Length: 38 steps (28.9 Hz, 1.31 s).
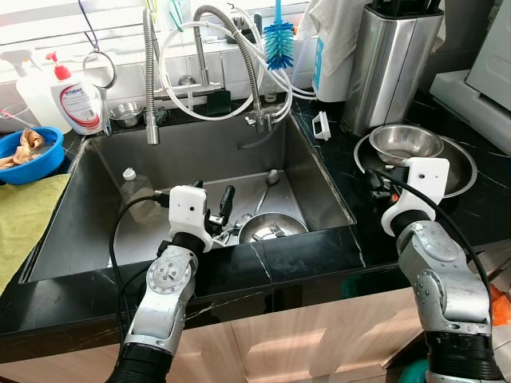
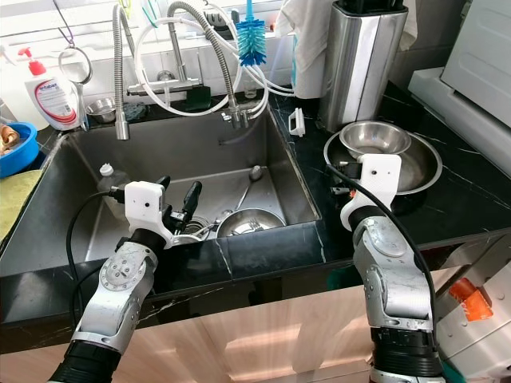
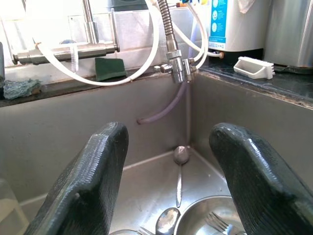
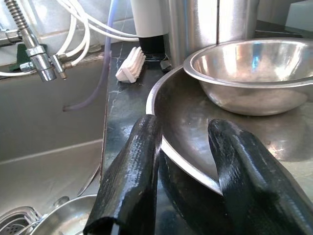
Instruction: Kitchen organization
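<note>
- Left eye view: a white soap bottle (image 1: pixel 76 100) with a red pump stands on the ledge behind the sink (image 1: pixel 319 187); its label has blue and red print, too small to read; a white jug (image 3: pixel 230 24) by the back wall has a blue label with small writing that cannot be read either.
- The left claw (image 1: pixel 217 209) hangs over the near part of the sink; its two black fingers (image 3: pixel 93 181) are spread wide apart and grip nothing.
- Just below and past the left claw, a small steel bowl (image 1: pixel 273 227) lies on the sink floor with a fork in it; a long spoon (image 3: pixel 180 161) lies beyond it, towards the far corner; other cutlery lies beside the bowl.
- A clear bottle (image 1: pixel 134 190) stands in the sink, on the robot's left of that claw.
- The right claw (image 4: pixel 183 161) is over the black worktop (image 1: pixel 495 199) to the right of the sink; its fingers are apart, one on each side of the rim of a wide steel pan (image 1: pixel 463 171); I cannot tell if they touch the rim.
- A steel bowl (image 1: pixel 406 144) sits inside the pan, beyond the claw.
- A small white brush (image 1: pixel 321 125) lies on the worktop near the sink's corner; a blue bottle brush (image 1: pixel 279 44) hangs above the tap; a blue bowl (image 1: pixel 32 155) of scraps sits at the far left.
</note>
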Motion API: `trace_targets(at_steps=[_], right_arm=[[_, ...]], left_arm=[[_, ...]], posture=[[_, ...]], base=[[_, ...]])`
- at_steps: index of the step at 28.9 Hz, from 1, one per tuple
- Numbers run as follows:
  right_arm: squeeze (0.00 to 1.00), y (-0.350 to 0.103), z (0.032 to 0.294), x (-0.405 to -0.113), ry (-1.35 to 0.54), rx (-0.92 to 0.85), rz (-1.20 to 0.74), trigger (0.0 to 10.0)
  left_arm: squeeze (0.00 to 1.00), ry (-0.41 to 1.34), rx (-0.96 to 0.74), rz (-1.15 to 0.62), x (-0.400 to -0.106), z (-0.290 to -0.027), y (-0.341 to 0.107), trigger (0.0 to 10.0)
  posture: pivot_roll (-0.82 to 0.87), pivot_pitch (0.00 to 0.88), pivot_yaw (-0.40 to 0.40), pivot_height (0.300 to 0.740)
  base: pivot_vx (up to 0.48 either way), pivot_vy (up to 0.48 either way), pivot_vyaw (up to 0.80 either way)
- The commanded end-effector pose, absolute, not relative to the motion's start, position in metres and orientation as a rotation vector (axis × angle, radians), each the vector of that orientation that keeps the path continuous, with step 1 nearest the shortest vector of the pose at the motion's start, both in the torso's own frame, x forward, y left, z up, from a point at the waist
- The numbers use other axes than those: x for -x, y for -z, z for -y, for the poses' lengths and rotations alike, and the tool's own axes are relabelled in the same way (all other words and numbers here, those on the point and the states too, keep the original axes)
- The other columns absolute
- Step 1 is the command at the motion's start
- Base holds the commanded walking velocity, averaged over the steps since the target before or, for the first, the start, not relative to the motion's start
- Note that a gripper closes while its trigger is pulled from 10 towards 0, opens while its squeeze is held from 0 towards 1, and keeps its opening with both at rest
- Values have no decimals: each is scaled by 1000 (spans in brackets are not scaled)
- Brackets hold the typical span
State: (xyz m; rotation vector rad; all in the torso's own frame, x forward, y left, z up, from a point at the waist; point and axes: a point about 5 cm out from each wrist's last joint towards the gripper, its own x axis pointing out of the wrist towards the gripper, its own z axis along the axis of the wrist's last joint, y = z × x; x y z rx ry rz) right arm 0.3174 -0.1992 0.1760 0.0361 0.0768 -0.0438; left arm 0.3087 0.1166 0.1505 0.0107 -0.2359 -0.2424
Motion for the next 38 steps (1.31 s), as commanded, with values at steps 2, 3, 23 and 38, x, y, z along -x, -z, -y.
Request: trace_targets(at_steps=[2, 3, 23, 38], right_arm=[[0, -177, 202, -314, 79, -44, -79, 10000], [0, -177, 203, -314, 88, -42, -78, 10000], [0, -189, 234, -309, 381, -18, 9, 10000], [0, -191, 196, -317, 116, -6, 56, 10000]], left_arm=[[0, 233, -38, 215, -312, -120, -149, 10000], [0, 233, -38, 216, -312, -120, -149, 10000], [0, 232, -44, 214, -313, -122, -149, 10000], [0, 229, -45, 211, -312, -121, -149, 10000]], posture=[[-123, 0, 82, 740], [-124, 0, 83, 740], [-119, 0, 86, 740], [-114, 0, 81, 740]], base=[[0, 0, 0], [0, 0, 0], [0, 0, 0], [0, 0, 0]])
